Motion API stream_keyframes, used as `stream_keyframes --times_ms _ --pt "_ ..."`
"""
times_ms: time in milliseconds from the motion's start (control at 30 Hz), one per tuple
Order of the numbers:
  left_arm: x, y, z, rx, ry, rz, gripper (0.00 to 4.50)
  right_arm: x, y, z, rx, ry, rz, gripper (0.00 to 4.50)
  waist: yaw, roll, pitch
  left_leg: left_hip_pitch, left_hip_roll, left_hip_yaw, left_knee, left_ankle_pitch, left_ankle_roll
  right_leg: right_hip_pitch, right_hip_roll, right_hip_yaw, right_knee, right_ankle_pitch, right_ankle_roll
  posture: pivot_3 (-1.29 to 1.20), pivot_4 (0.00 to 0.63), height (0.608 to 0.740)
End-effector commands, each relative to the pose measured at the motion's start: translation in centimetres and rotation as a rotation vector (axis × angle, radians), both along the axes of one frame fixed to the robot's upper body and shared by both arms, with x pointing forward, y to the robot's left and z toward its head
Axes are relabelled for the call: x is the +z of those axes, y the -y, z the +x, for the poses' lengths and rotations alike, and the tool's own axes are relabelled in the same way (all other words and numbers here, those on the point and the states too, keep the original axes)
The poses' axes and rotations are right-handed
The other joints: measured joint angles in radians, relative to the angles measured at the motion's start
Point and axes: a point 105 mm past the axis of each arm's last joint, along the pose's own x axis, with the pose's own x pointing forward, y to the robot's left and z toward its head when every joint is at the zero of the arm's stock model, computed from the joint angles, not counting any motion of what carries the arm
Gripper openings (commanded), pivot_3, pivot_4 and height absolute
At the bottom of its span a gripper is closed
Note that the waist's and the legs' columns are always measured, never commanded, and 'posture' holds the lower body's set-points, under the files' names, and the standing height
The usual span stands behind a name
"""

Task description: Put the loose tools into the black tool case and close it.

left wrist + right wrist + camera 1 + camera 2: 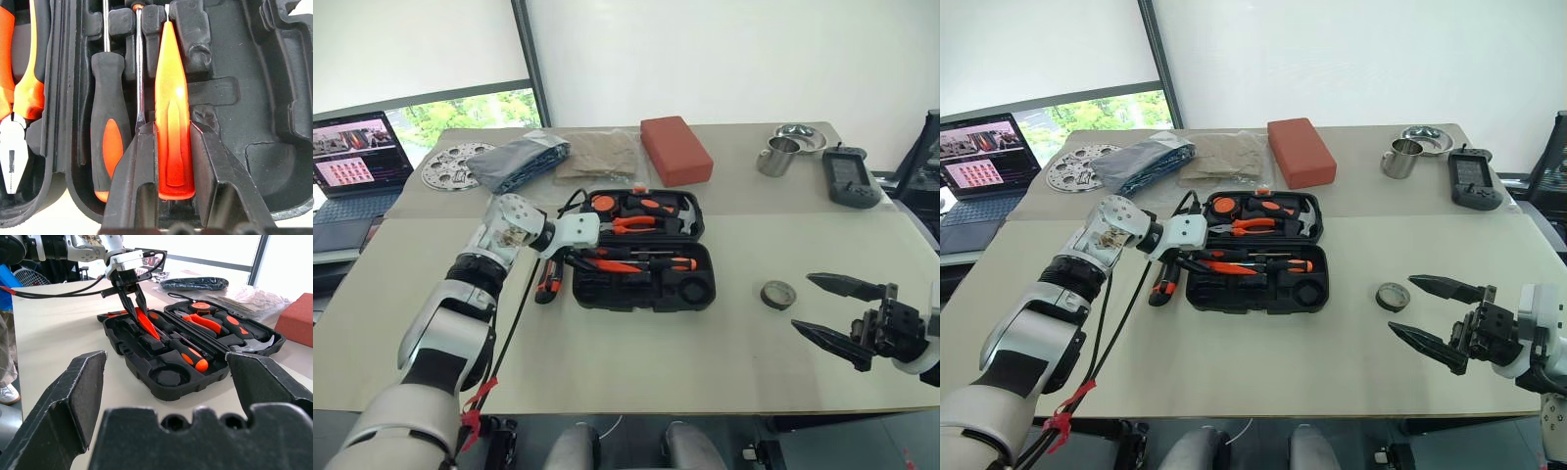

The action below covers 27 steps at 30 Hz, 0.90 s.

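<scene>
The black tool case point(705, 294) lies open mid-table; pliers point(631, 223) and a hammer fill its far half. My left gripper point(574, 257) is shut on the slim orange tool point(173, 112), holding it tilted over the left end of the near half, beside a black-and-orange screwdriver point(107, 122) that lies in its slot. The tool's tip point(146, 323) reaches down into the case. A black-and-orange tool point(546, 282) lies on the table just left of the case. The small grey roll point(778, 294) sits right of the case. Close to its right, my right gripper point(802, 302) hangs open and empty.
A red block point(675, 149), a clear bag point(602, 155), a dark folded bag point(519, 160) and a perforated metal disc point(455, 164) lie along the back. A steel mug point(780, 155), a steel bowl point(803, 135) and a handheld device point(849, 178) are back right. A laptop point(352, 162) stands far left.
</scene>
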Motion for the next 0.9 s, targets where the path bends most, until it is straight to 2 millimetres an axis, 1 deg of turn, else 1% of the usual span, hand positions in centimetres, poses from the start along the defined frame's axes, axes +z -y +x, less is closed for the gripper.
stream_keyframes --times_ms 33,67,100,133,167,200,233,267,400,567,600,667,700,800,867,900 --pt "-0.3 -0.3 -0.2 0.006 -0.01 0.023 0.97 0.9 0.3 -0.3 -0.001 0.046 -0.023 4.5 0.0 0.0 0.0 0.0 0.0 0.0 0.0 0.0 0.0 0.0 0.0 0.0 0.0 0.0 0.0 0.0 0.15 0.707" --pt "-0.4 -0.3 -0.2 0.007 -0.011 0.022 1.48 0.9 0.3 -0.3 -0.002 0.045 -0.022 4.5 0.0 0.0 0.0 0.0 0.0 0.0 0.0 0.0 0.0 0.0 0.0 0.0 0.0 0.0 0.0 0.0 0.15 0.707" --pt "-0.4 -0.3 -0.2 0.01 -0.006 0.021 1.63 0.9 0.4 -0.3 -0.002 0.044 -0.022 4.5 0.0 0.0 0.0 0.0 0.0 0.0 0.0 0.0 0.0 0.0 0.0 0.0 0.0 0.0 0.0 0.0 0.15 0.707" --pt "-0.3 -0.4 0.0 0.013 0.01 0.02 1.98 0.9 0.4 -0.3 -0.003 0.043 -0.023 4.5 0.001 0.0 0.0 0.0 0.0 0.0 0.0 0.0 0.0 0.0 0.0 0.0 0.0 0.0 0.0 0.0 0.15 0.707" --pt "-0.1 -0.3 0.1 0.019 0.028 0.012 2.46 0.8 0.5 -0.3 -0.004 0.042 -0.024 4.5 0.001 0.001 0.0 0.0 0.0 0.0 0.0 0.0 0.0 0.0 0.0 0.0 0.0 0.0 0.0 0.0 0.15 0.707" --pt "0.3 -0.2 0.1 0.016 0.03 -0.014 2.7 0.8 0.5 -0.3 -0.005 0.041 -0.025 4.5 0.002 0.0 0.0 0.0 0.0 0.0 0.0 0.0 0.0 0.0 0.0 0.0 0.0 0.0 0.0 0.0 0.15 0.707" --pt "0.7 0.0 0.1 0.009 0.032 -0.04 3.12 0.7 0.6 -0.4 -0.006 0.04 -0.026 4.5 0.002 0.001 0.0 0.0 0.0 0.0 0.0 0.0 0.0 0.0 0.0 0.0 0.0 0.0 0.0 0.0 0.15 0.707" --pt "1.3 0.3 0.1 0.003 0.037 -0.078 3.4 0.7 0.6 -0.4 -0.006 0.039 -0.029 4.5 0.002 0.001 0.0 0.0 0.0 0.0 0.0 0.0 0.0 0.0 0.0 0.0 0.0 0.0 0.0 0.0 0.15 0.707" --pt "2.9 0.5 0.0 -0.018 0.071 -0.144 3.4 0.5 0.6 -0.4 -0.004 0.037 -0.035 4.5 0.003 0.001 -0.001 -0.001 0.0 0.0 0.001 0.0 0.0 0.0 0.0 0.0 0.0 0.0 0.0 0.0 0.15 0.707" --pt "6.2 1.4 0.0 -0.024 0.095 -0.334 3.4 0.3 0.6 -0.4 -0.003 0.037 -0.037 4.5 0.004 0.002 -0.001 -0.001 0.0 -0.001 0.001 0.0 0.0 0.0 0.0 0.0 0.0 0.001 -0.001 0.0 0.15 0.707" --pt "6.6 1.5 -0.1 -0.027 0.099 -0.36 3.4 0.3 0.6 -0.4 -0.003 0.037 -0.037 4.5 0.004 0.002 -0.001 -0.001 0.0 -0.001 0.001 0.0 0.0 0.0 0.0 0.0 0.0 0.001 -0.001 0.0 0.15 0.707" --pt "6.5 1.9 -0.2 -0.036 0.106 -0.413 2.89 0.3 0.6 -0.4 -0.003 0.038 -0.036 4.5 0.005 0.002 -0.001 -0.001 0.0 -0.001 0.001 0.0 0.0 0.0 0.0 0.0 0.001 0.001 -0.001 0.0 0.15 0.707" --pt "6.0 2.1 -0.4 -0.043 0.083 -0.434 2.75 0.2 0.6 -0.4 -0.004 0.039 -0.035 4.5 0.005 0.002 -0.001 -0.001 0.0 -0.001 0.001 0.0 0.0 0.0 0.0 0.0 0.001 0.001 -0.001 0.0 0.15 0.707" --pt "3.4 2.4 -1.2 -0.053 0.006 -0.445 1.57 0.1 0.6 -0.4 -0.004 0.04 -0.035 4.5 0.005 0.002 -0.001 0.0 0.0 -0.001 0.002 0.0 0.0 0.001 0.0 0.0 0.001 0.001 -0.001 0.0 0.15 0.707" --pt "2.3 2.7 -1.4 -0.043 -0.031 -0.477 0.8 0.1 0.6 -0.4 -0.004 0.041 -0.034 4.5 0.003 0.002 -0.001 0.0 0.0 -0.001 0.002 0.0 0.0 0.001 0.0 0.0 0.001 0.002 -0.003 0.0 0.15 0.707" --pt "1.9 2.9 -1.4 -0.031 -0.04 -0.494 0.53 0.1 0.6 -0.4 -0.004 0.042 -0.034 4.5 0.004 0.002 -0.001 0.0 0.0 -0.001 0.002 0.0 0.0 0.001 0.0 0.0 0.001 0.002 -0.003 0.0 0.15 0.707"
